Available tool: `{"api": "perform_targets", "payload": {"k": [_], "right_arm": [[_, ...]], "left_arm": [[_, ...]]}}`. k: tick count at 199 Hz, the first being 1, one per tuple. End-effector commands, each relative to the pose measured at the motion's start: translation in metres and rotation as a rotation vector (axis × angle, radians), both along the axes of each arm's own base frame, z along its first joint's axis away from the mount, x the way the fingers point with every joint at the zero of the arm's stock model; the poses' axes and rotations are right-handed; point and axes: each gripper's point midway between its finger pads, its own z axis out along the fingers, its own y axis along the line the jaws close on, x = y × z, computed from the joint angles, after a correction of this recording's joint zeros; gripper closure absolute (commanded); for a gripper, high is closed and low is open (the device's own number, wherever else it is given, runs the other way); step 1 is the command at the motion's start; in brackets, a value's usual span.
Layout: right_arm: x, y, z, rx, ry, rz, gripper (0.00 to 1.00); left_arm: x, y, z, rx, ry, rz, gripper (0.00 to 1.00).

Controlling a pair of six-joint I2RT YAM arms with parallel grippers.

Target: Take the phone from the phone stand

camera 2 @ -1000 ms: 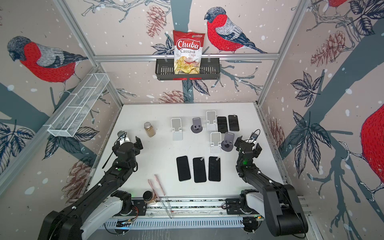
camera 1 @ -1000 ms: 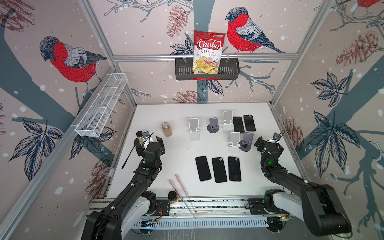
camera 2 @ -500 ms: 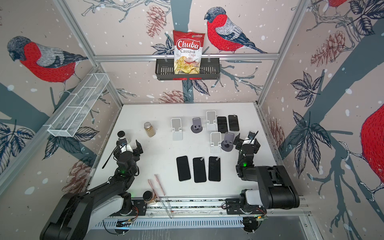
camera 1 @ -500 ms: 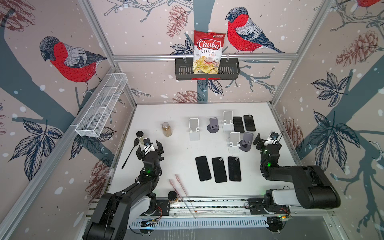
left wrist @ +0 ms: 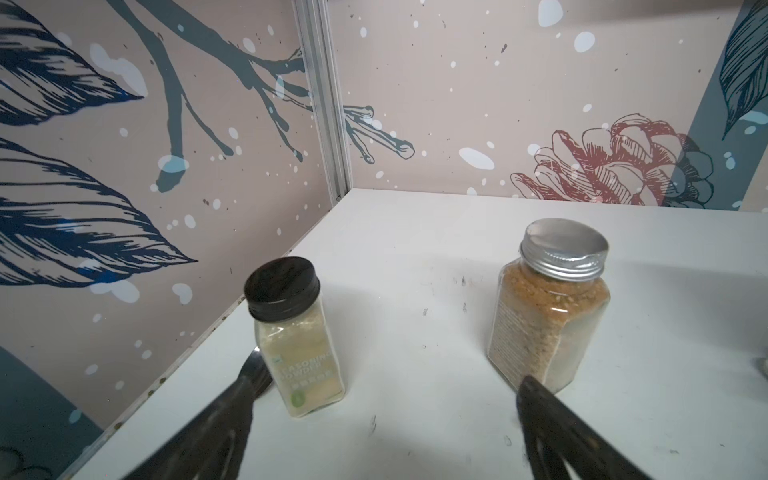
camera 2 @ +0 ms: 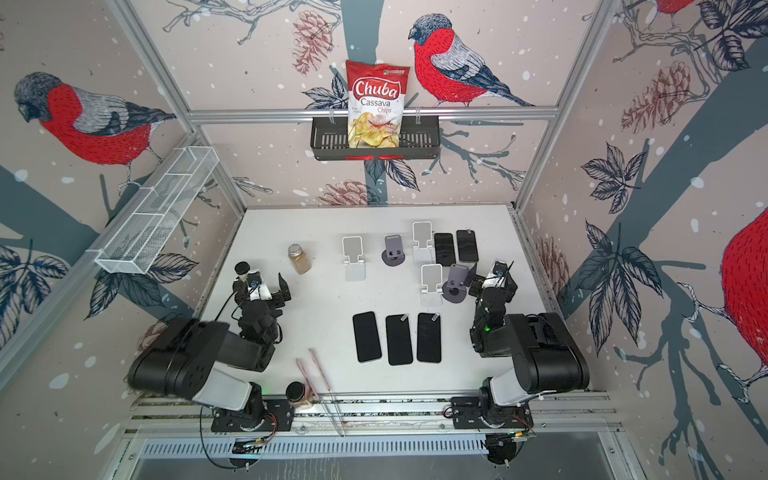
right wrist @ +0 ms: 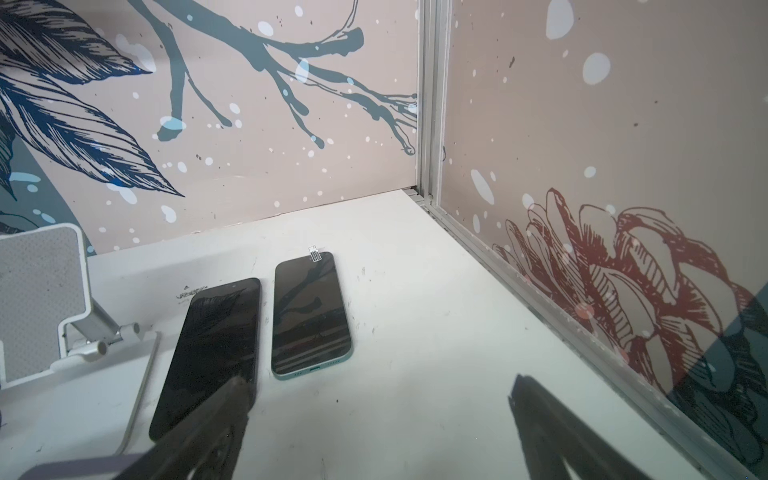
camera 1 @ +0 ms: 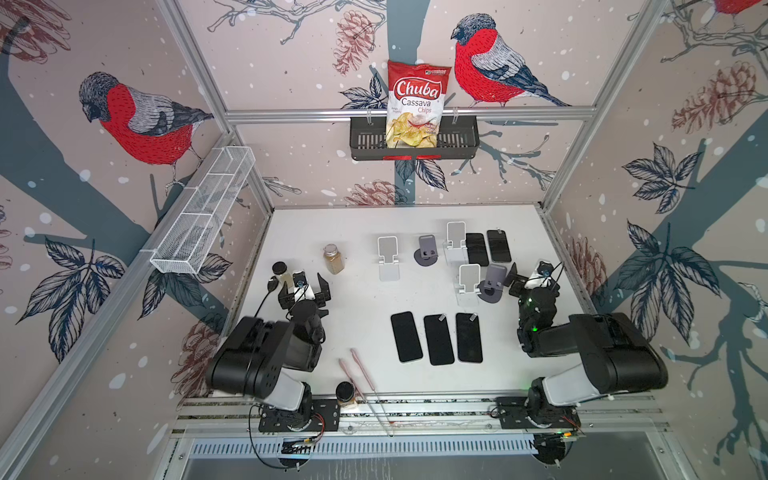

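Three dark phones (camera 1: 436, 338) (camera 2: 398, 338) lie flat side by side at the front middle of the white table. Two more phones (camera 1: 487, 248) (right wrist: 309, 316) lie flat at the back right. White phone stands (camera 1: 388, 257) (camera 1: 456, 243) (camera 1: 468, 282) and purple ones (camera 1: 427, 251) (camera 1: 492, 282) stand behind, each with nothing on it. My left gripper (camera 1: 303, 291) (camera 2: 262, 291) (left wrist: 388, 386) is open and empty at the left. My right gripper (camera 1: 536, 276) (camera 2: 493, 279) (right wrist: 380, 386) is open and empty beside the right purple stand.
A black-lidded spice jar (left wrist: 291, 332) and a silver-lidded one (left wrist: 548, 311) stand ahead of the left gripper. A spoon (left wrist: 253, 365) lies by the left wall. Pink chopsticks (camera 1: 359, 372) and a jar (camera 1: 345, 392) sit at the front edge. Wall baskets (camera 1: 413, 143) (camera 1: 203, 216) hang above.
Both arms have folded back, elbows raised near the front rail, while the grippers stay at nearly the same spots. The left jaws have stayed open.
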Motion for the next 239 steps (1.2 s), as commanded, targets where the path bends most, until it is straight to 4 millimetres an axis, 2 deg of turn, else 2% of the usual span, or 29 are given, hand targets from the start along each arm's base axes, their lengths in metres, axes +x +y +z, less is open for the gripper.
{"api": "perform_targets", "payload": {"k": [1,14,51,239], "right_arm": [[0.002,-0.002,0.000,0.009,0.004,-0.009,0.00],[0.005,-0.003,-0.002,0.016,0.015,-0.004,0.00],[0.008,-0.008,-0.004,0.044,0.026,0.000,0.00],[0.008,-0.008,-0.004,0.044,0.025,0.000,0.00]], "left_arm": [[0.004,-0.001,0.027,-0.019,-0.118,-0.005,0.01],[0.009,0.008,0.025,-0.047,-0.102,0.027,0.01],[0.026,0.007,0.019,-0.037,-0.049,0.028,0.01],[0.028,0.009,0.017,-0.059,-0.041,0.015,0.01]]}}
